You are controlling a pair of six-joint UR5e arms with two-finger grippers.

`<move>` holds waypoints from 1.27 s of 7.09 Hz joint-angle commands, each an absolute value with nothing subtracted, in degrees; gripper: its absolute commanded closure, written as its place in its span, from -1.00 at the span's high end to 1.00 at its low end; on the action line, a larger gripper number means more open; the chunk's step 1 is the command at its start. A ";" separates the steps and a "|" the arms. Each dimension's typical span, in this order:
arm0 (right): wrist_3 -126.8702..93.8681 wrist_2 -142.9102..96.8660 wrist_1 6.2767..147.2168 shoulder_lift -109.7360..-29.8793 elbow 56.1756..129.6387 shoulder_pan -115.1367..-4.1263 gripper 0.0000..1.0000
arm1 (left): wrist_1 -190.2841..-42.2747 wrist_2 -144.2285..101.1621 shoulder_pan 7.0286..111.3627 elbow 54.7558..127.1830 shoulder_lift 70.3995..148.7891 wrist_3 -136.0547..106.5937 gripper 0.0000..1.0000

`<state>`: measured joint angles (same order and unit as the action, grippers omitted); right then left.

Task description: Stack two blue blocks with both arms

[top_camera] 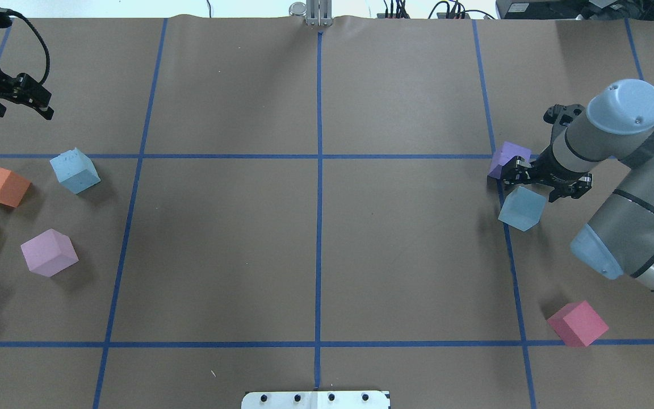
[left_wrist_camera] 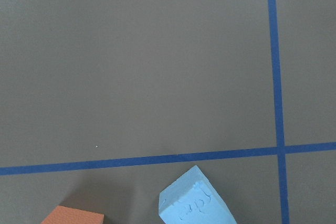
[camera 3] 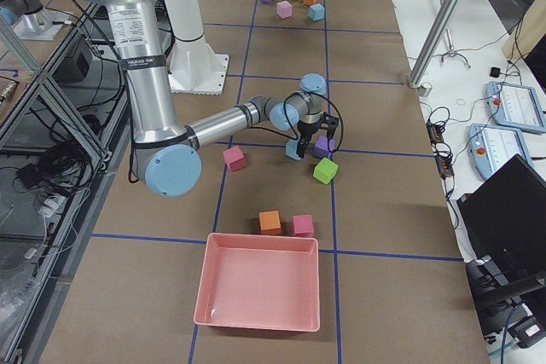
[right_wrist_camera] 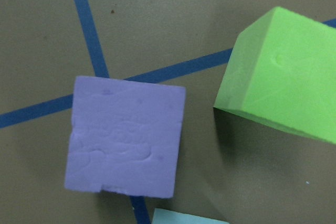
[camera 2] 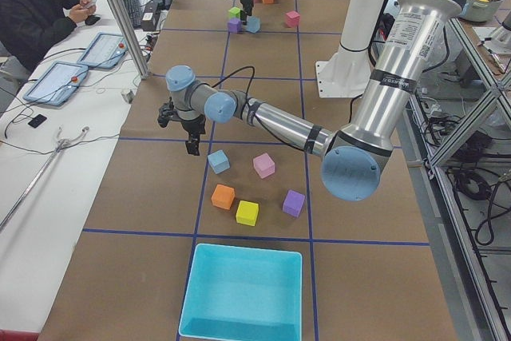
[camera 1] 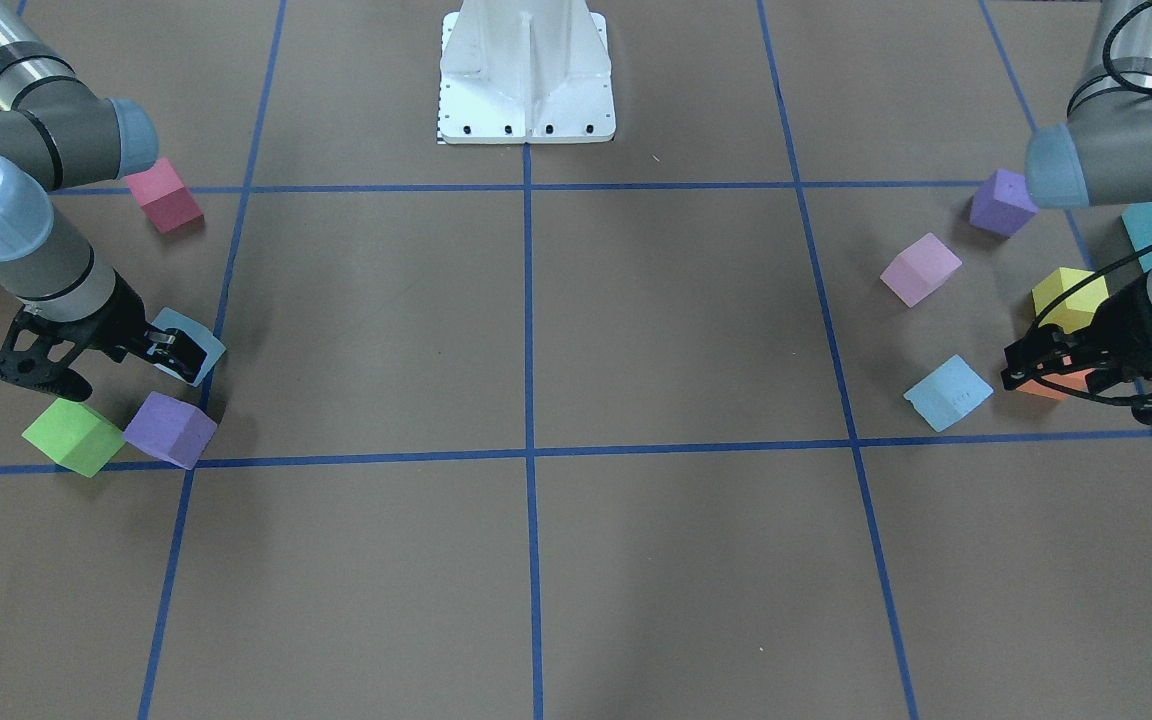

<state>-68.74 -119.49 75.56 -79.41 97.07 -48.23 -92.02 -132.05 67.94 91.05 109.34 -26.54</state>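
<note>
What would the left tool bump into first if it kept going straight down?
Most likely the bare brown table, right beside the blue block. The left tool points down, and its own camera shows mostly bare table below. Depth is hard to judge.

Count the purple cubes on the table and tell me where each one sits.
2. One purple cube lies beside the green cube, just past the right claw. The other purple cube sits on the left arm's side, near the pink cube. None seem hidden.

blue block (left_wrist_camera: 193, 200), orange cube (left_wrist_camera: 76, 216), blue tape lines (left_wrist_camera: 276, 61)
</note>
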 commanded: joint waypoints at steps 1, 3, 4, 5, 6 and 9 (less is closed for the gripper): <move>-70.75 -118.31 72.77 -80.51 97.21 -46.50 0.90 | -92.02 -132.10 67.94 91.05 109.34 -26.54 0.98; -70.84 -118.21 71.38 -81.81 97.29 -46.41 0.90 | -92.02 -132.10 67.94 90.97 109.25 -26.54 0.98; -71.71 -118.21 69.89 -82.61 97.29 -46.06 0.88 | -92.02 -132.01 67.94 90.88 109.25 -26.54 0.98; -72.94 -118.21 69.53 -82.53 97.73 -45.36 0.82 | -92.02 -132.01 67.85 90.79 109.25 -26.54 0.97; -73.04 -118.13 69.61 -82.27 98.00 -45.09 0.78 | -92.11 -132.01 67.85 90.53 109.25 -26.46 0.97; -72.95 -118.12 69.70 -81.83 98.00 -45.09 0.28 | -92.11 -132.10 67.85 90.44 109.16 -26.46 0.97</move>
